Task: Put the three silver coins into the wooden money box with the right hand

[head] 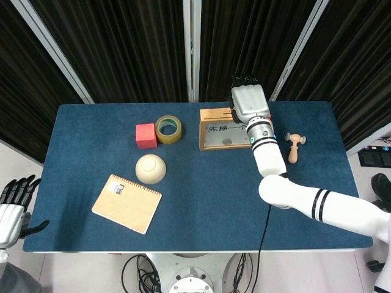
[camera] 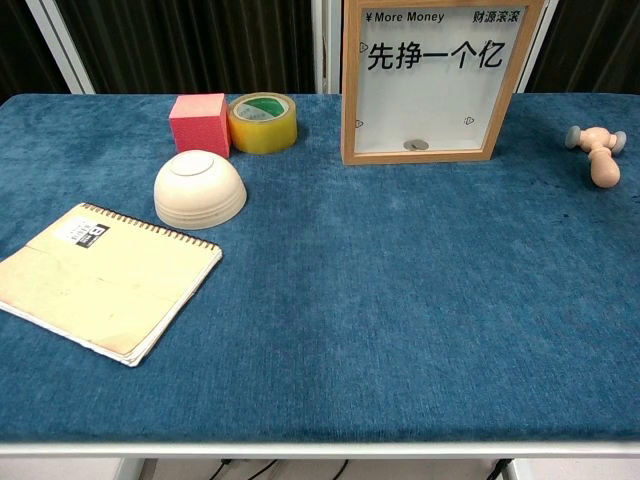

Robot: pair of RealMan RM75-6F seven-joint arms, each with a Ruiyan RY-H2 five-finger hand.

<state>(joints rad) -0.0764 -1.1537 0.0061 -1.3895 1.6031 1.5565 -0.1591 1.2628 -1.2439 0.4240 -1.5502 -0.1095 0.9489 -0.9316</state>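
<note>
- Right robot hand (head: 249, 104): upper centre of the head view, over the top edge of the box (camera: 432, 80); whether it holds a coin cannot be told.
- Coins (camera: 416, 145): silver pieces lie inside at the window's foot; their number is unclear.
- No loose coins are visible on the surface (camera: 400, 300).
- Left robot hand (head: 13, 207): lower left, fingers apart, empty.

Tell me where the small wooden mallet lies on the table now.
In both views the wooden mallet lies on the table's right side, right of the wooden money box, apart from it.
</note>
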